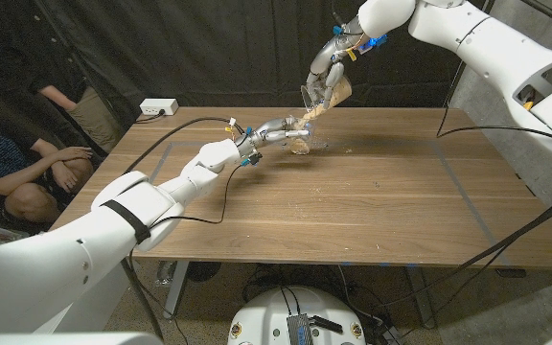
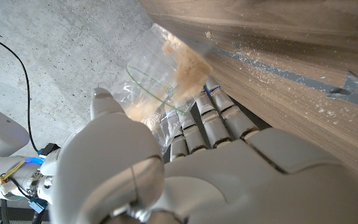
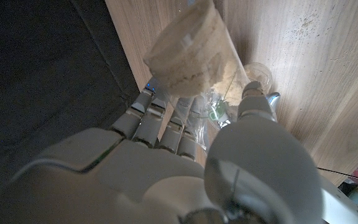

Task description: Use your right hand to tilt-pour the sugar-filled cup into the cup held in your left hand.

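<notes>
My right hand (image 1: pixel 329 69) grips a clear plastic cup of brown sugar (image 1: pixel 334 93) high over the table's far middle, tilted with its mouth down toward my left. In the right wrist view that sugar cup (image 3: pixel 191 46) sits between the fingers (image 3: pixel 160 121) and thumb, packed with sugar. Just below it, my left hand (image 1: pixel 278 127) holds a second clear cup (image 1: pixel 301 140) close above the table. In the left wrist view this cup (image 2: pixel 166 81) has sugar falling into it, and my left hand (image 2: pixel 166 162) wraps around it.
Spilled sugar grains (image 1: pixel 345 149) lie on the wooden table (image 1: pixel 372 206) near the cups. A white power strip (image 1: pixel 158 107) sits at the far left corner. People sit beyond the table's left edge (image 1: pixel 27 163). Black cables (image 1: pixel 195 182) cross the left part of the tabletop.
</notes>
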`<state>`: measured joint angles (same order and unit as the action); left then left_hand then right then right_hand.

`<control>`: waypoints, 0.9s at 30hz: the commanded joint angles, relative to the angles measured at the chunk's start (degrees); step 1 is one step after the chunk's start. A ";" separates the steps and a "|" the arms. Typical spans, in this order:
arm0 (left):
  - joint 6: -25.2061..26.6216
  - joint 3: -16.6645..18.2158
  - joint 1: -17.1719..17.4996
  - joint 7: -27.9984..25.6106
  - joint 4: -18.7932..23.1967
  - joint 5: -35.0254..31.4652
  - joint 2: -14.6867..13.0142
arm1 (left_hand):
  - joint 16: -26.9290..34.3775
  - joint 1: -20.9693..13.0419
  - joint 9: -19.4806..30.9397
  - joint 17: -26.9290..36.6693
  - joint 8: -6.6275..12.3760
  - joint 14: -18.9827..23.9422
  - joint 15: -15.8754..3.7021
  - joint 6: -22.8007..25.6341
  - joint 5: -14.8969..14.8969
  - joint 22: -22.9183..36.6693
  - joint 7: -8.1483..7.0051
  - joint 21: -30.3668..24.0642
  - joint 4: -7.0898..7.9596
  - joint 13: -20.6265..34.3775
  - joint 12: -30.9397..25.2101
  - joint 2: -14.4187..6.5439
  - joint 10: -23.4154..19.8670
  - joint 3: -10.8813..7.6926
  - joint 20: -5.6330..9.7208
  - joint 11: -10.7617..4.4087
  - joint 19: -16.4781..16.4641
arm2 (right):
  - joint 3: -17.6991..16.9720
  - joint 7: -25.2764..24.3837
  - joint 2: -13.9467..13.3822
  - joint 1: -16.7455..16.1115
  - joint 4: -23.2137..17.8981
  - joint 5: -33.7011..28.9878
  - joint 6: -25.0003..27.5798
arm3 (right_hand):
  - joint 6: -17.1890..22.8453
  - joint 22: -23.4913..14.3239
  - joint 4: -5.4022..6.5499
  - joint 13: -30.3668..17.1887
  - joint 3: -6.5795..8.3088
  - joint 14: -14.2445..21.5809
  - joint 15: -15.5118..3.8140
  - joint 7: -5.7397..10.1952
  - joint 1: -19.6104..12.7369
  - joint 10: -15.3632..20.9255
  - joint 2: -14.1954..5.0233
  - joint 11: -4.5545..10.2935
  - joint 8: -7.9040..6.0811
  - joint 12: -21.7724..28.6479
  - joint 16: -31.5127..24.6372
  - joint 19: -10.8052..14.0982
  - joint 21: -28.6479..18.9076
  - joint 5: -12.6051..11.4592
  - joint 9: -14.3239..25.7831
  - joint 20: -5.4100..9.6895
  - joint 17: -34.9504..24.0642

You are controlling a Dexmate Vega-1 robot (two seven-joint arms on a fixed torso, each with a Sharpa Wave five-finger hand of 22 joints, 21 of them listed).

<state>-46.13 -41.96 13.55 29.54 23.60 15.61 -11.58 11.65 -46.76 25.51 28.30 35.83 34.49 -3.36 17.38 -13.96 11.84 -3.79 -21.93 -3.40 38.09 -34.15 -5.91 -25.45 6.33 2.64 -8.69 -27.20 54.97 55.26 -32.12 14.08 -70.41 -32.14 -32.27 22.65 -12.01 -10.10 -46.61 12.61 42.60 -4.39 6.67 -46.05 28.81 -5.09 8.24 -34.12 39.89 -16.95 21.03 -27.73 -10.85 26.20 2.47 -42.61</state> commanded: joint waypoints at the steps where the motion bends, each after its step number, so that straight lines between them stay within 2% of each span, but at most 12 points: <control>1: 0.62 -0.68 -1.00 -0.37 -1.07 -0.46 0.40 | 0.01 -0.14 0.04 0.10 0.26 0.58 -6.99 0.23 0.06 0.22 -0.08 -0.24 0.08 0.18 -0.36 -0.10 -0.25 0.40 1.32 -0.51 0.41 | 0.45 -0.56 0.41 0.50 1.48 -0.04 -0.69 | 1.84 -0.12 1.30 -0.14 1.51 0.40 -9.17 1.41 -0.49 0.43 -0.38 -0.02 -0.33 0.51 -0.38 -0.18 0.16 -0.23 0.25 1.74 -0.36; 6: 0.89 -0.86 -1.17 -0.45 -1.24 -0.48 0.53 | 0.03 -0.15 0.05 0.11 0.31 0.67 -6.92 0.27 0.07 0.21 -0.48 -0.29 0.08 0.17 -0.37 -0.07 -0.19 0.48 1.37 -0.55 0.39 | 0.68 -0.61 0.51 0.73 1.99 -0.15 -0.87 | 2.22 -0.15 1.32 -0.10 1.56 0.39 -9.16 1.43 -0.60 0.64 -0.35 -0.11 -0.39 0.51 -0.37 -0.22 0.18 -0.22 0.16 1.74 -0.46; 27: 0.94 -1.59 -1.29 -0.53 -1.33 -0.67 1.30 | 0.02 -0.20 -0.06 0.15 0.43 0.69 -7.03 0.39 0.09 0.20 -0.24 -0.42 0.14 0.16 -0.53 -0.15 -0.21 0.70 1.40 -0.54 0.47 | 1.23 -0.67 0.39 1.22 2.45 -0.78 -1.69 | 2.68 -0.25 1.44 -0.24 1.69 0.51 -9.16 1.42 -0.82 0.98 -0.36 0.04 -0.44 0.50 -0.36 -0.59 0.34 -0.17 0.15 1.68 -0.80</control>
<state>-44.95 -43.13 12.32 28.93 22.29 15.13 -10.69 11.66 -46.75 25.34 28.30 36.04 34.49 -3.36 17.38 -13.96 11.84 -3.79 -21.93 -3.16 38.07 -34.35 -5.90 -25.46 6.57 2.76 -9.12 -27.07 55.87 54.53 -31.67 15.05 -68.08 -32.46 -33.59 23.47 -12.14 -10.09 -46.58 12.60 42.59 -4.38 6.67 -46.22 29.42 -4.93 8.23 -34.37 40.07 -16.96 20.62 -27.41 -10.79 26.19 2.45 -43.14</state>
